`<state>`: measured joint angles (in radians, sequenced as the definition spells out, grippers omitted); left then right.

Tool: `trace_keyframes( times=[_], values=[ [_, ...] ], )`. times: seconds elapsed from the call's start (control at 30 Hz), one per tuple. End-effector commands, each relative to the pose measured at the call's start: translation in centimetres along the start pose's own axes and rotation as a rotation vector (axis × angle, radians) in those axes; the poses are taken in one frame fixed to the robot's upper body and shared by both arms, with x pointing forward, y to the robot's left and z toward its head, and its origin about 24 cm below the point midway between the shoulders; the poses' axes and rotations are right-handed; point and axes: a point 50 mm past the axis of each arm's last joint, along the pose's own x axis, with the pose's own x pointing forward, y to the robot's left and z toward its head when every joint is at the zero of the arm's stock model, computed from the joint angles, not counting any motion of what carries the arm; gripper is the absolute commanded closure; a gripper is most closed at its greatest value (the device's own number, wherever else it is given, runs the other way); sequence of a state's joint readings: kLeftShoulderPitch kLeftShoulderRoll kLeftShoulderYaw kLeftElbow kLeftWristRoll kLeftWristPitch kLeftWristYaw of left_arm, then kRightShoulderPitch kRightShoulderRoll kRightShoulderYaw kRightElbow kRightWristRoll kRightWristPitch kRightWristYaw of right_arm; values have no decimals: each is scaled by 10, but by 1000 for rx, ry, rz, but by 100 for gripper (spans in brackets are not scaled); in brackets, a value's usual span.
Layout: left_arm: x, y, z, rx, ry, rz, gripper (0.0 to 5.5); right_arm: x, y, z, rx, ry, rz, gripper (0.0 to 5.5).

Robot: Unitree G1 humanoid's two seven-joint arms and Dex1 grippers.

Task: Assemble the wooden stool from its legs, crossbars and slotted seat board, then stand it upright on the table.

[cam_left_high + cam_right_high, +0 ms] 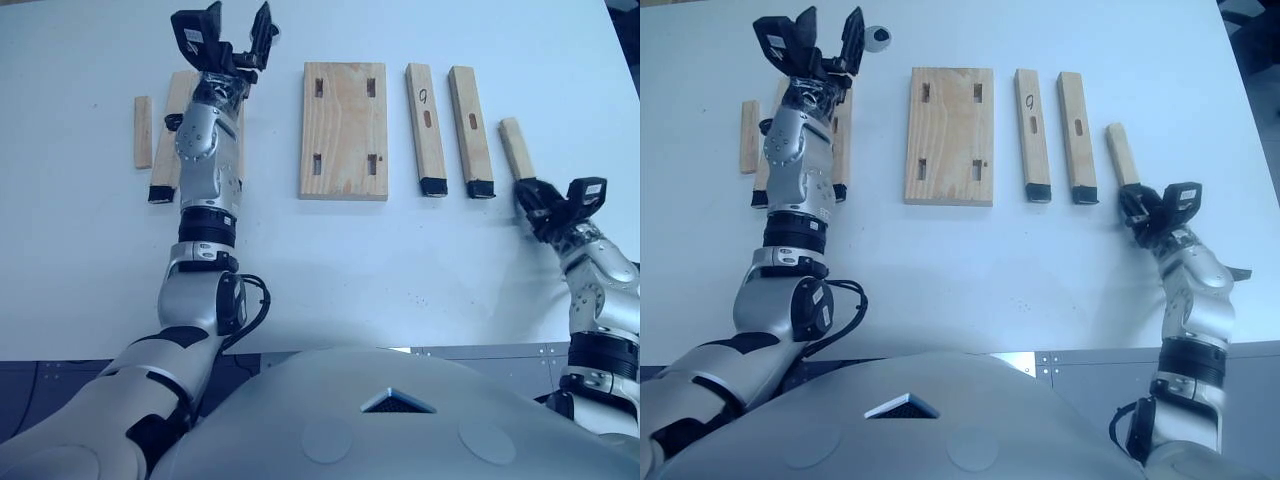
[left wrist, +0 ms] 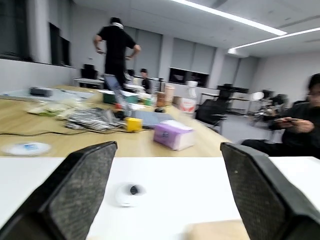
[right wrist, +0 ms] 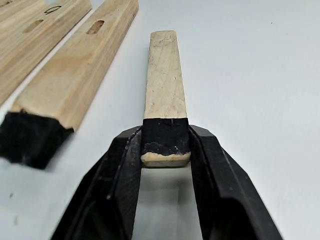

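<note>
The slotted seat board (image 1: 343, 130) lies flat at the table's middle. To its right lie two legs (image 1: 425, 130) (image 1: 470, 130) with black-capped near ends. Right of them lies a short crossbar (image 3: 164, 75), and my right gripper (image 3: 165, 150) is shut on its black-taped near end, low at the table. Two more legs (image 1: 172, 140) lie left of the board, partly hidden under my left arm. A second short crossbar (image 1: 143, 131) lies left of those. My left gripper (image 1: 230, 35) is raised over the far end of the left legs, open and holding nothing.
A small white round object (image 1: 877, 37) sits on the table beyond the left gripper. The white table (image 1: 400, 260) has bare room in front of the parts. Its right edge (image 1: 625, 60) runs close to the right arm.
</note>
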<state>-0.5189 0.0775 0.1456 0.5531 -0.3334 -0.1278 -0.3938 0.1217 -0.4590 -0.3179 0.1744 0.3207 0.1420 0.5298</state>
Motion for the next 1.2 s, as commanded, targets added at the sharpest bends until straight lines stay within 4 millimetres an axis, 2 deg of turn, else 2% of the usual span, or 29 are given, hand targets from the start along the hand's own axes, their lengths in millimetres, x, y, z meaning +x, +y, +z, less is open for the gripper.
trace_keyframes(
  times=[0.03,0.13,0.23,0.43,0.67,1.2],
  values=[
    [1,-37,9,-342,89,-253,171,29,41,66,-170,-374,88,419],
    [-1,-56,19,-565,144,-350,171,38,77,86,-283,-499,210,419],
    [-1,-68,27,-757,173,-382,171,42,105,94,-341,-565,297,419],
    [-4,-82,31,-895,226,-416,171,42,137,97,-387,-605,410,419],
    [-3,-82,36,-904,212,-418,171,38,156,98,-437,-618,483,419],
    [-5,-71,41,-871,176,-445,400,36,166,99,-409,-634,512,419]
  ],
)
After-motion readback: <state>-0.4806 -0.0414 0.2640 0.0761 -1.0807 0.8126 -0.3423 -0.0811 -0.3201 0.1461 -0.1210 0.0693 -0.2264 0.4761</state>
